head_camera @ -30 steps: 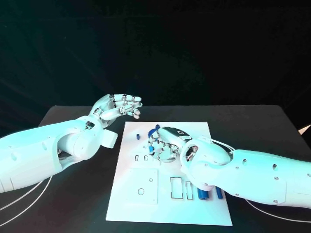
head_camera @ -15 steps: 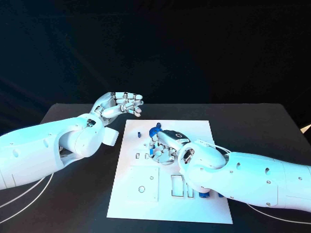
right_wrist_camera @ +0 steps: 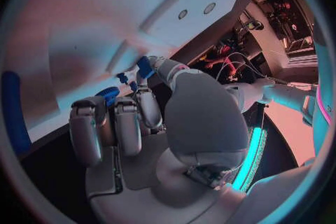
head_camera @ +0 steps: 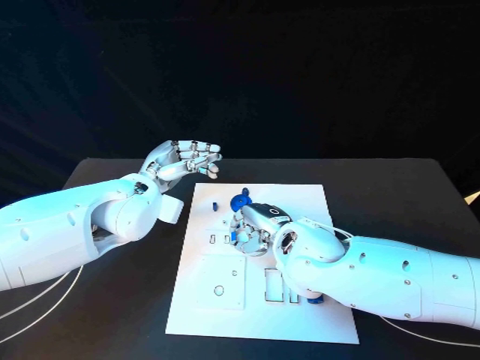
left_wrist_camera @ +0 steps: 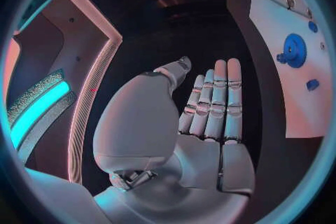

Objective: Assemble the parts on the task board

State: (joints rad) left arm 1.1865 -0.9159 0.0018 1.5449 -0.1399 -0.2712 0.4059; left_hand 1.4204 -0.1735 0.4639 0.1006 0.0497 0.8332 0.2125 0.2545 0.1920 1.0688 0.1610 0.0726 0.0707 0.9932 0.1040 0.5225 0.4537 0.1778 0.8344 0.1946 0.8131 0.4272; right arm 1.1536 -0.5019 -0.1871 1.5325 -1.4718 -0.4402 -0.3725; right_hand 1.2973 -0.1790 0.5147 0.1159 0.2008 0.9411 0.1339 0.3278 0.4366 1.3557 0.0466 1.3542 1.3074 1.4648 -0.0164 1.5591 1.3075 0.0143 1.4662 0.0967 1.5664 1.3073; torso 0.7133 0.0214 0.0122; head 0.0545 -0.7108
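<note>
Nearest the robot, the near end of the task board (head_camera: 213,319) lies bare on the black table (head_camera: 413,202), with a blue part (head_camera: 315,299) peeking out from under the right forearm at the board's near right corner. A little farther up, the right hand (head_camera: 256,225) is down over the middle of the board, fingers curled in; the right wrist view shows its fingertips (right_wrist_camera: 143,67) closed round a small blue part (right_wrist_camera: 145,65) just above the white surface, with another blue piece (right_wrist_camera: 108,94) tucked under the fingers. Just beyond that hand, a blue gear (head_camera: 241,201) sits on the board, and a small blue part (head_camera: 214,205) stands to its left. Farthest out, the left hand (head_camera: 186,162) hangs above the table off the board's far left corner, fingers partly curled, holding nothing
</note>
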